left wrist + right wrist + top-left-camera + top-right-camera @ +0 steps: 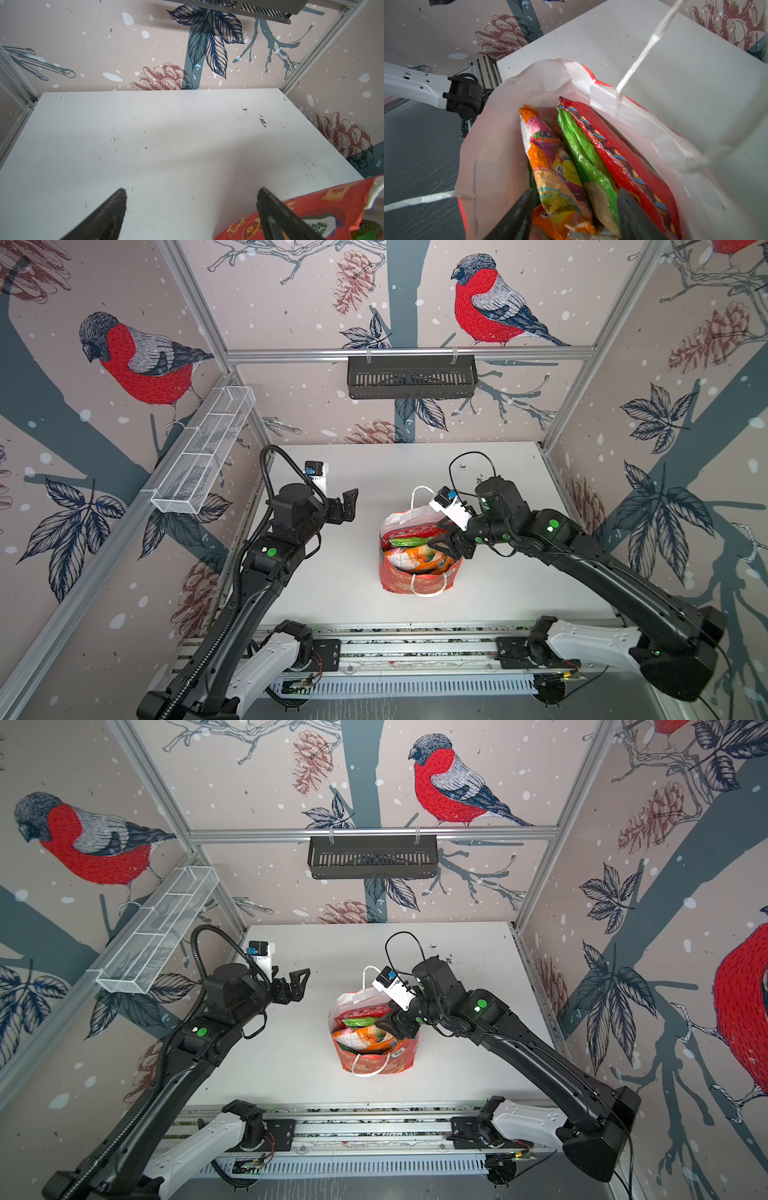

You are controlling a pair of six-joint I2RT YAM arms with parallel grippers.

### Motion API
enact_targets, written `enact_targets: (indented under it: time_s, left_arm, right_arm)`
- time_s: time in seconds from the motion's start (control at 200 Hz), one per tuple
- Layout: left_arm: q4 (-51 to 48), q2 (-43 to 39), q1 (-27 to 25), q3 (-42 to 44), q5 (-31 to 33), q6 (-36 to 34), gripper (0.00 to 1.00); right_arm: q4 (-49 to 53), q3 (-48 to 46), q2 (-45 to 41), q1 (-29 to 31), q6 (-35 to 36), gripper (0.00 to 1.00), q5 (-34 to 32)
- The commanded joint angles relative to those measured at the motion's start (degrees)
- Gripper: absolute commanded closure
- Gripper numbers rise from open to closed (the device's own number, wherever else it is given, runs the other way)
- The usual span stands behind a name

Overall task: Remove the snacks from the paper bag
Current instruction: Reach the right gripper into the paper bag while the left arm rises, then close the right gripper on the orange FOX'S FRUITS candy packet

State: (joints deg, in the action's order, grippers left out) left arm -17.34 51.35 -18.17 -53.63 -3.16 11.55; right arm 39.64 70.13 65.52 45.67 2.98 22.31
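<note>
Currently the right pincer (575, 192) is reaching into the mouth of the paper bag (415, 581). Its jaws are standing apart around the orange candy pack (550, 166) and the green chip bag (583, 151); whether they are gripping cannot be told. The red packet (623, 145) is lying just outside one jaw. The left pincer (349, 502) is hovering wide open over the desk (332, 597), apart from the bag.

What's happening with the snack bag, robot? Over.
Left gripper open, off to the side. Right gripper open in the paper bag, straddling orange candy pack and green chip bag. Red packet alongside. Nothing blocking.
</note>
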Motion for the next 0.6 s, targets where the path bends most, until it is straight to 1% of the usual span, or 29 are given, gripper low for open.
enact_targets:
  time_s: [0.0,0.085,0.27,0.38,0.525,0.595]
  left_arm:
    - [0.05,0.29,-0.02,-0.15,-0.61,-0.89,0.03]
    - [0.21,0.55,-0.02,-0.11,-0.97,-0.85,0.03]
    - [0.31,0.50,-0.02,-0.17,-1.23,-1.00,0.03]
    - [0.17,0.50,-0.03,-0.14,-1.24,-0.85,0.03]
    - [0.06,0.32,-0.05,-0.16,-1.28,-0.83,0.03]
    - [0.05,0.20,-0.02,-0.09,-1.24,-0.83,0.03]
  right_arm:
    - [0.65,1.14,-1.17,-0.05,0.92,0.35,2.72]
    - [2.36,1.84,-1.14,0.03,1.40,0.35,3.45]
    - [5.55,1.61,0.36,0.04,1.98,0.36,2.16]
    - [5.64,1.51,0.93,0.11,2.03,0.36,0.69]
    - [5.22,1.40,1.66,0.33,2.20,0.36,1.16]
    - [4.99,1.15,2.18,0.57,2.20,0.36,0.28]
